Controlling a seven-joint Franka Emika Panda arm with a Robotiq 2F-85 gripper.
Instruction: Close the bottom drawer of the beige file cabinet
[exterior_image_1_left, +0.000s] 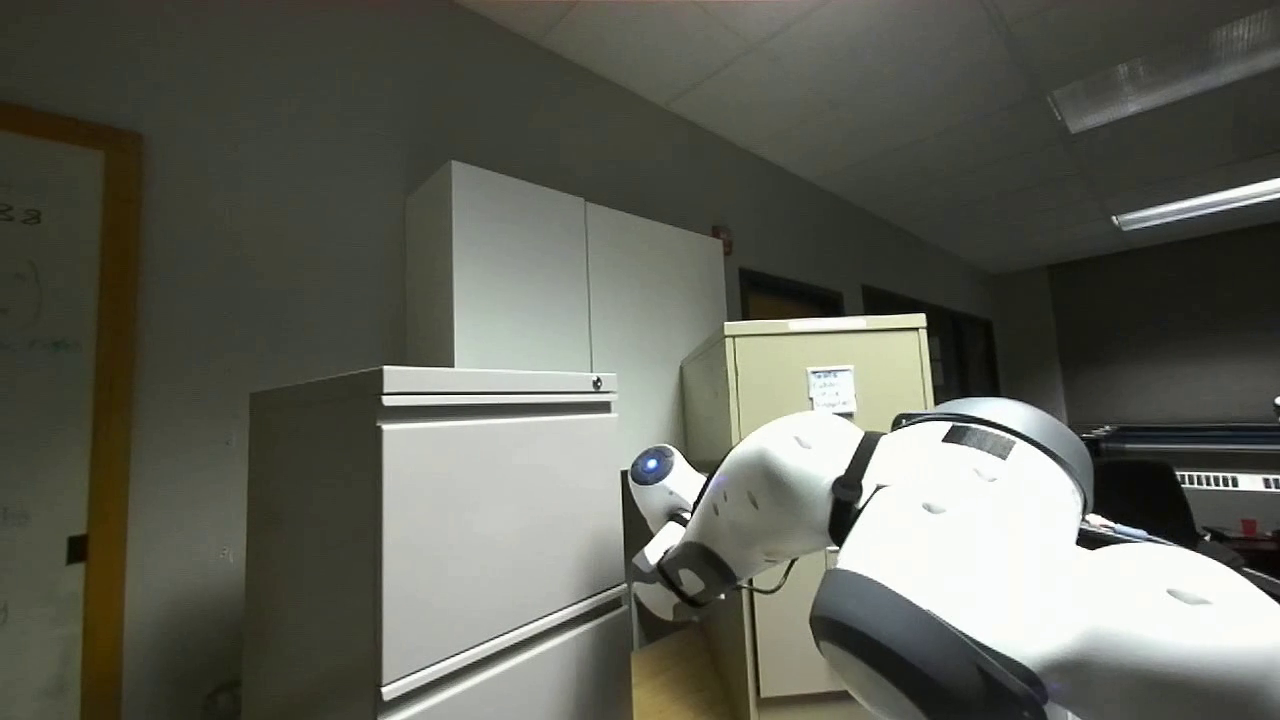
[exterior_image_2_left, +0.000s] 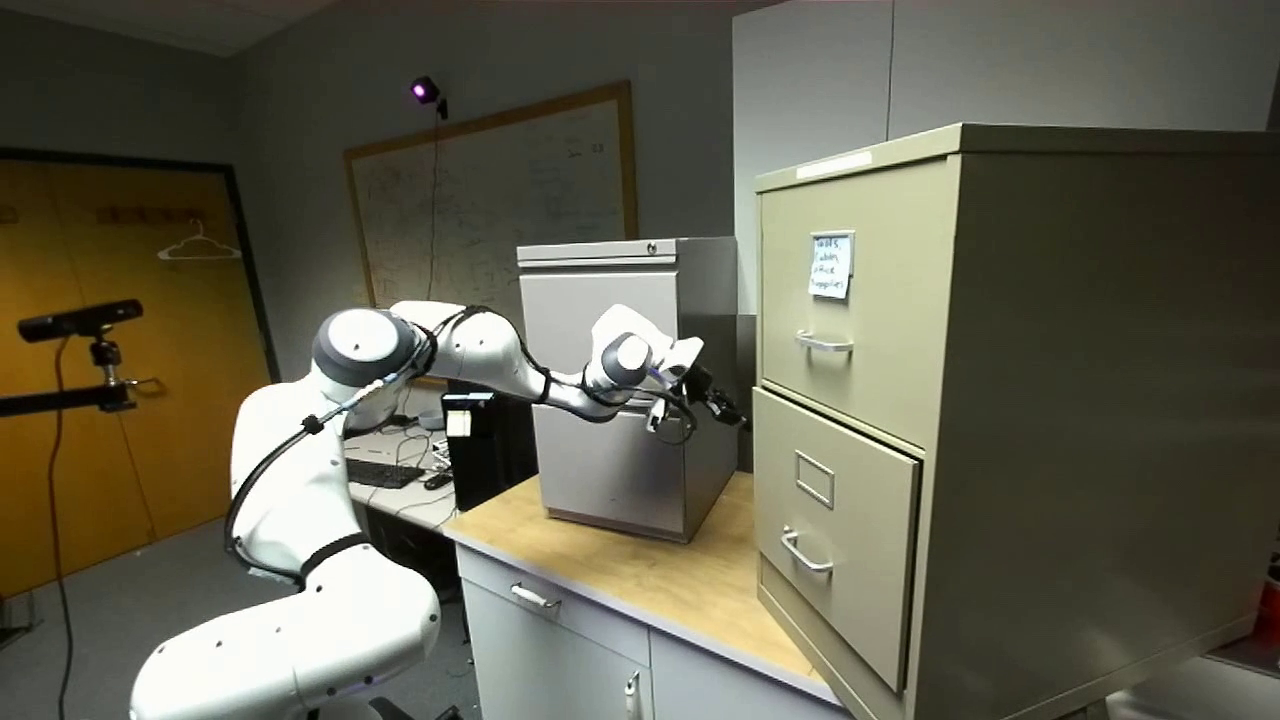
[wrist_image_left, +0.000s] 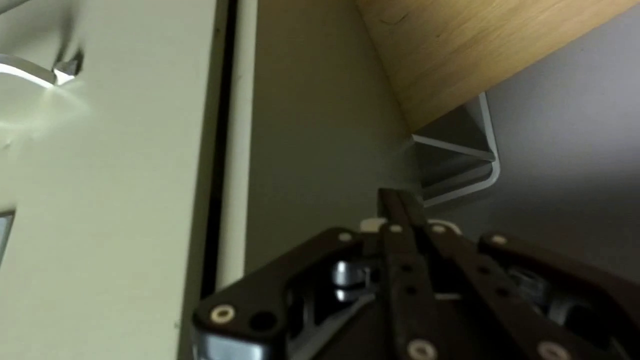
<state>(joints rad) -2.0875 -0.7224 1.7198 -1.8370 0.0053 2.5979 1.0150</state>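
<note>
The claw (wrist_image_left: 398, 201) is clenched on itself, fingertip against fingertip, at the end of the white arm (exterior_image_2_left: 300, 480). In an exterior view the beige file cabinet (exterior_image_2_left: 1080, 400) stands just to the right of the claw, and the light grey cabinet (exterior_image_2_left: 600, 320) rises to the left of it and behind it. In the wrist view the bottom drawer (wrist_image_left: 115, 175) of the beige file cabinet takes up the area left of the claw, its curved metal handle (wrist_image_left: 25, 71) farther from the claw, near the corner of that view; the drawer stands slightly ajar, a dark slit showing between its front and the cabinet body. The cabinet's side panel (wrist_image_left: 320, 135) lies past the fingertips; whether they touch it I cannot tell. The upper drawer (exterior_image_2_left: 895, 300), its small white label (exterior_image_2_left: 831, 265) showing in both exterior views, sits higher than the claw and looks flush with the cabinet body. Below the claw spreads the wooden counter (exterior_image_2_left: 650, 575), which carries the light grey cabinet, and the white-grey cupboard (exterior_image_2_left: 960, 60) rises higher than the claw and farther back. Well apart from the claw, to the left past the arm in an exterior view, a camera (exterior_image_2_left: 80, 320) sits on a black boom (exterior_image_2_left: 60, 403)
</note>
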